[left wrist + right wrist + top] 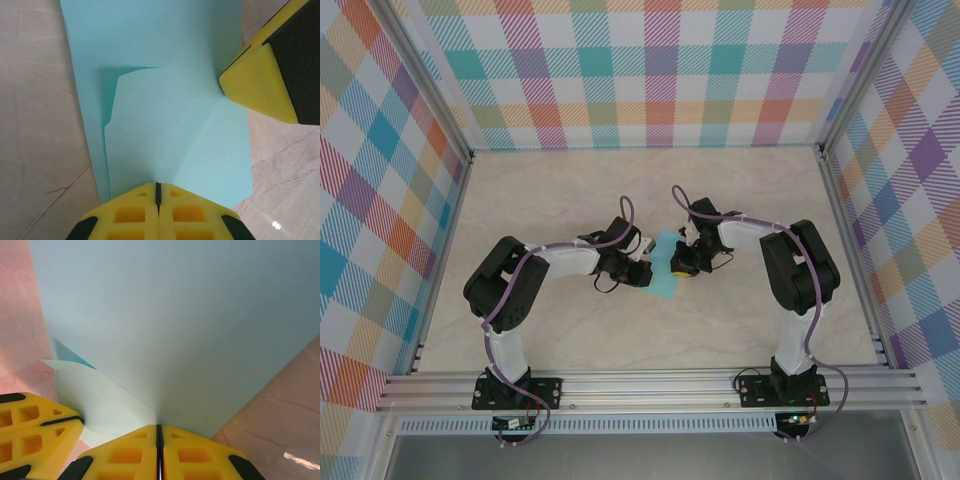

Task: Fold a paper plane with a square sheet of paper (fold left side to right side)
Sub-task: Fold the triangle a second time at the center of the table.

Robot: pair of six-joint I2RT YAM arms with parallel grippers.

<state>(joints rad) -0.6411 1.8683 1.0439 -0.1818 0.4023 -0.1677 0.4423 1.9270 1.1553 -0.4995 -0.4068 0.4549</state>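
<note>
Left gripper (158, 186) and right gripper (159, 428), two, both clamped on one square sheet of paper (165, 125).

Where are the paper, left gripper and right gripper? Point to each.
paper (160, 35): left wrist view, flat upper part of the sheet.
left gripper (158, 186): left wrist view, seam between its closed fingertips.
right gripper (159, 427): right wrist view, seam between its closed fingertips.
</note>
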